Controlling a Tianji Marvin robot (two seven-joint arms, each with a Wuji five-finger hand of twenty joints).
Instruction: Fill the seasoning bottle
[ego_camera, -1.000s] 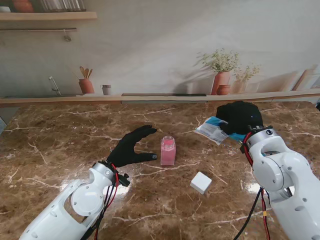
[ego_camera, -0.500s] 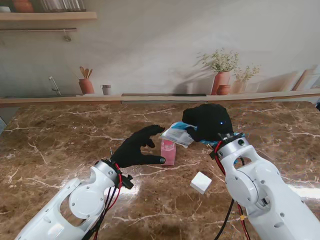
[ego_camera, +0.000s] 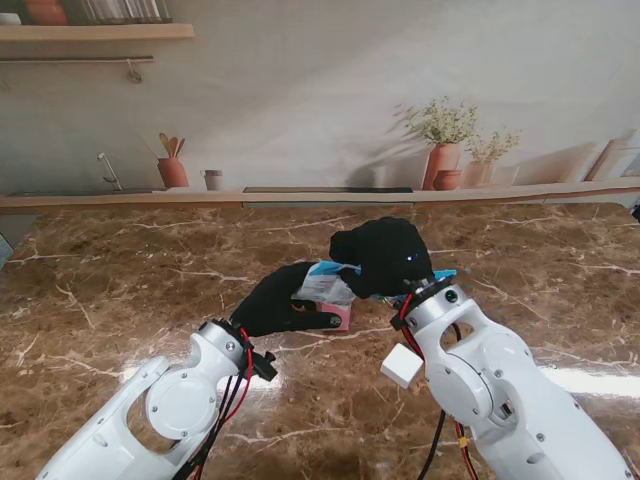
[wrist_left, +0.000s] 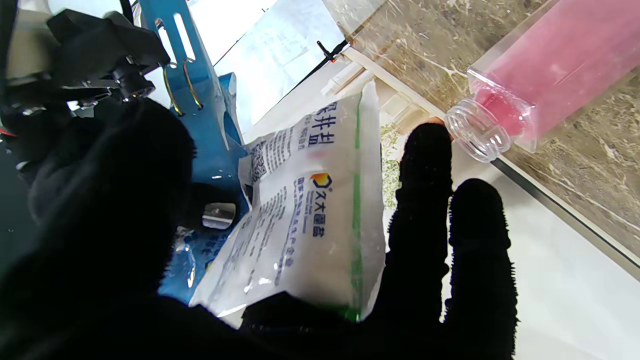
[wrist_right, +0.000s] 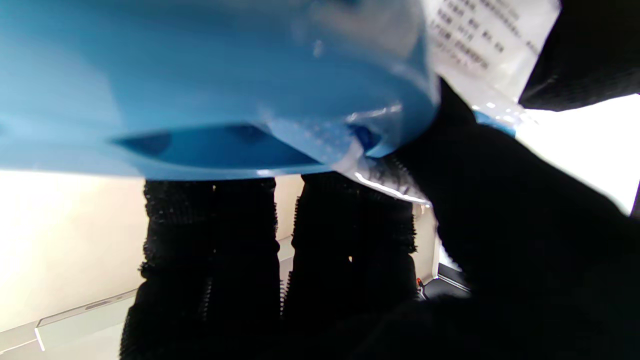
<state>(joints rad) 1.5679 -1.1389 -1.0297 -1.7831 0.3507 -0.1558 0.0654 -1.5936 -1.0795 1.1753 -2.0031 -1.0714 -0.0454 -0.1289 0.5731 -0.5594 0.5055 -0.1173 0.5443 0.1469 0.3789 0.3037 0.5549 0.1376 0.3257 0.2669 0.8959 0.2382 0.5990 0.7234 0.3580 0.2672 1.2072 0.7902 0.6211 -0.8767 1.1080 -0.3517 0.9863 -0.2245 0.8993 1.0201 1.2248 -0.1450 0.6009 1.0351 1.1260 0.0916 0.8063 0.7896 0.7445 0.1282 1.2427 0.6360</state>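
Right hand (ego_camera: 385, 256) is closed on the salt bag (ego_camera: 325, 283), holding it over the pink bottle (ego_camera: 338, 316), which stands mid-table between the two arms. Left hand (ego_camera: 275, 303) is raised well above the table with fingers closing around the bag; from the stand view I cannot tell whether it actually touches the bag, since the bag and glove cover the join. In the left wrist view the bottle's clear neck is open and bare, with the bag hanging near it but not lined up over the mouth.

Main risk, as I judge it: the neck is narrow and the bag wide and floppy, so tipping now would send salt onto the marble rather than inside. With the left hand not bracing the bottle, a nudge from the bag could topple it. White block (ego_camera: 402, 365) lies nearer to me, just beside the right arm, and could be swept off
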